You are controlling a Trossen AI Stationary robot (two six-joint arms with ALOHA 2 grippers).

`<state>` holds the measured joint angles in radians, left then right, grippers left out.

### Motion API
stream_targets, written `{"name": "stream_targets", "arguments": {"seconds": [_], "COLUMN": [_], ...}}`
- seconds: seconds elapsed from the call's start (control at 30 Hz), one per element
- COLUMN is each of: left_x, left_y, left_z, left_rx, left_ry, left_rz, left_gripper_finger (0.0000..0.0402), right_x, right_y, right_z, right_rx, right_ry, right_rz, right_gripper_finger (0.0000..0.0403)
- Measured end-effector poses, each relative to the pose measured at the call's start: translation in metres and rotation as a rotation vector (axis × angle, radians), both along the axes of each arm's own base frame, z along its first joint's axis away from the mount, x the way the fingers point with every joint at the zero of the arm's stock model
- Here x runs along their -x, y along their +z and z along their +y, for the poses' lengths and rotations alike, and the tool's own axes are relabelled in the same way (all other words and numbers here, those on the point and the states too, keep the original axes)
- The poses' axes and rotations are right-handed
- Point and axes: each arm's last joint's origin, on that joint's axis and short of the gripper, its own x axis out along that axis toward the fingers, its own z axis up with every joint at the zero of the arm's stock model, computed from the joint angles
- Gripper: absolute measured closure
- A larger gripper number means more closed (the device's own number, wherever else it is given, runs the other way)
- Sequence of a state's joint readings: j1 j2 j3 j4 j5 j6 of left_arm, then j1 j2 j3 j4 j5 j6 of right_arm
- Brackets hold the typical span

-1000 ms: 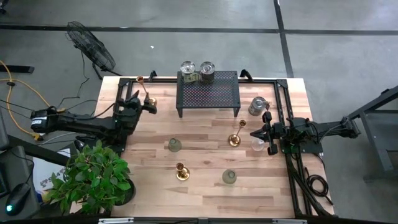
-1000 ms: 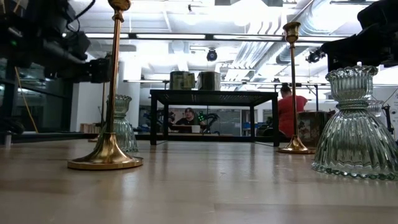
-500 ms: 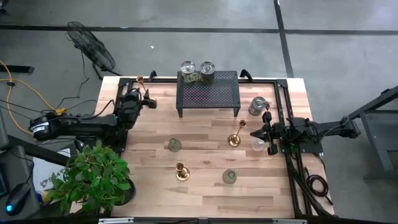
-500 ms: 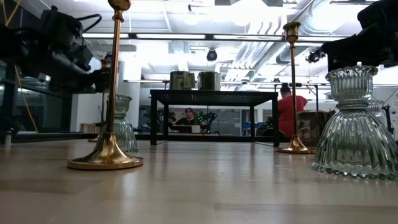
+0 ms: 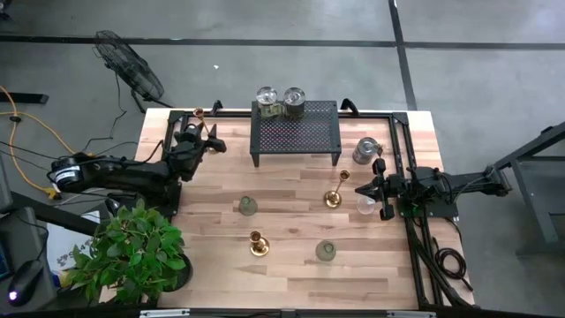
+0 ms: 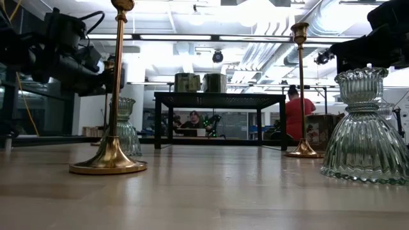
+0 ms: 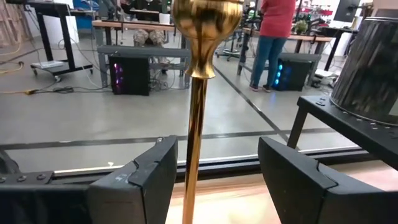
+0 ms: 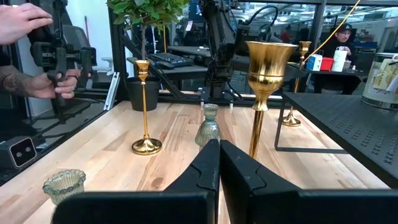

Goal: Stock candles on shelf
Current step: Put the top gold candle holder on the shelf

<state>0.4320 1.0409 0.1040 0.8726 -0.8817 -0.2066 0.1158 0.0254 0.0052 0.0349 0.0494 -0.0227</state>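
The shelf stands at the far middle of the table with two jar candles on its far left corner. A tall brass candlestick stands on its base at the far left. My left gripper is open; in the left wrist view its fingers stand on either side of the candlestick's stem with a gap on each side. My right gripper is shut and empty at the right edge, next to a clear glass holder.
Two more brass candlesticks, two ribbed glass holders and a grey jar stand on the table. A leafy potted plant is at the near left corner. Black frame rails run along the edges.
My left gripper has gone a little toward the table's far edge and turned toward the far-left candlestick, whose stem now stands between its fingers. The candlestick has not moved.
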Motion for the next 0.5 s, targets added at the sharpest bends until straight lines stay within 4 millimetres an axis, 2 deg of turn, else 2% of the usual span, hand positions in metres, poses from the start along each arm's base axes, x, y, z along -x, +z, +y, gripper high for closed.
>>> {"name": "stream_targets", "arguments": {"seconds": [0.2,0.5], "left_x": [0.0011,0.0009], "left_y": [0.0039,0.0045], "left_z": [0.0002,0.0001], "left_rx": [-0.036,-0.039], "left_ry": [0.032,0.023], "left_rz": [0.033,0.025], "left_gripper_finger": [0.0199,0.0275], "right_x": [0.0,0.0], "right_y": [0.0,0.0001], "right_z": [0.0,0.0], "right_rx": [0.0,0.0], "right_ry": [0.0,0.0], "right_rz": [0.0,0.0], "right_gripper_finger": [0.04,0.04]}}
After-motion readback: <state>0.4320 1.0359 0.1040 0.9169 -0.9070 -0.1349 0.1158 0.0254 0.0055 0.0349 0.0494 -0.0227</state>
